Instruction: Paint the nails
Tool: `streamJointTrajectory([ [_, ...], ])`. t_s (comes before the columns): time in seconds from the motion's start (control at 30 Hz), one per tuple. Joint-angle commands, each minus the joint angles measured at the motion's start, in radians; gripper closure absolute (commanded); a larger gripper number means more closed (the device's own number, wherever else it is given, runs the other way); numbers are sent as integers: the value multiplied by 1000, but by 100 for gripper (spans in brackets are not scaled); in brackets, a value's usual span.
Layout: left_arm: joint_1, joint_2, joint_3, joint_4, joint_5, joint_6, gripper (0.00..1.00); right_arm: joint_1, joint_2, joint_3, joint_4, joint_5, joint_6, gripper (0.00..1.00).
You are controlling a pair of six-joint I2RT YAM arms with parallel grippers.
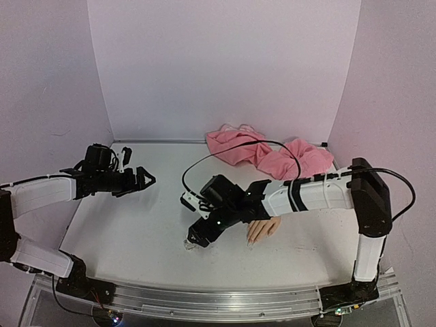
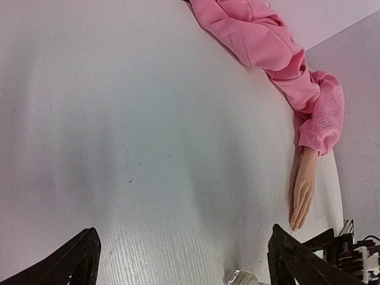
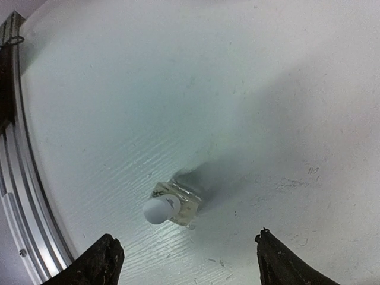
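White tabletop (image 1: 122,231), lilac walls on three sides. Your right gripper (image 3: 187,240) hangs low over the small clear bottle (image 3: 178,202), jaws spread, one finger on each side of it and neither touching, so nothing is held. Left gripper (image 1: 141,180) sits well off to the left, jaws wide and empty, so nothing is steadying the bottle. Main risk: the bottle is tiny, looks light and stands free near the front rail (image 3: 24,178). If one finger lands first when you close, I'd expect it to tip or skate toward the rail instead of seating in the grip. Centre on it before closing. Second risk: your right forearm crosses over the wrist of the mannequin hand (image 1: 264,228), which lies flat on the table, fingertips toward the near edge, with the pink hoodie sleeve (image 1: 286,163) trailing to the back wall. A drop or sweep of that arm could shove the hand and move the nails (image 2: 294,224) off where you expect them. The nails are too small here to say whether they're painted; my read is the task has barely begun. Containers: only the bottle. Its white cap (image 3: 158,209) is on, so it's closed. The glass looks clear, but fill level and polish colour can't be read from the wrist view. A pinch on the cap alone may slip, so go for the body.
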Motion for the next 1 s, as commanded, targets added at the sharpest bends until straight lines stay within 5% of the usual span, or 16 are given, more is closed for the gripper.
streamJointTrajectory([
  [0.0, -5, 13, 59, 17, 23, -7, 1, 41, 30, 68, -64, 50, -10, 22],
  [0.73, -7, -2, 50, 14, 22, -2, 1, 68, 147, 158, -28, 113, 12, 60],
  [0.97, -7, 1, 60, 14, 35, -6, 1, 68, 118, 126, 22, 113, 36, 85],
])
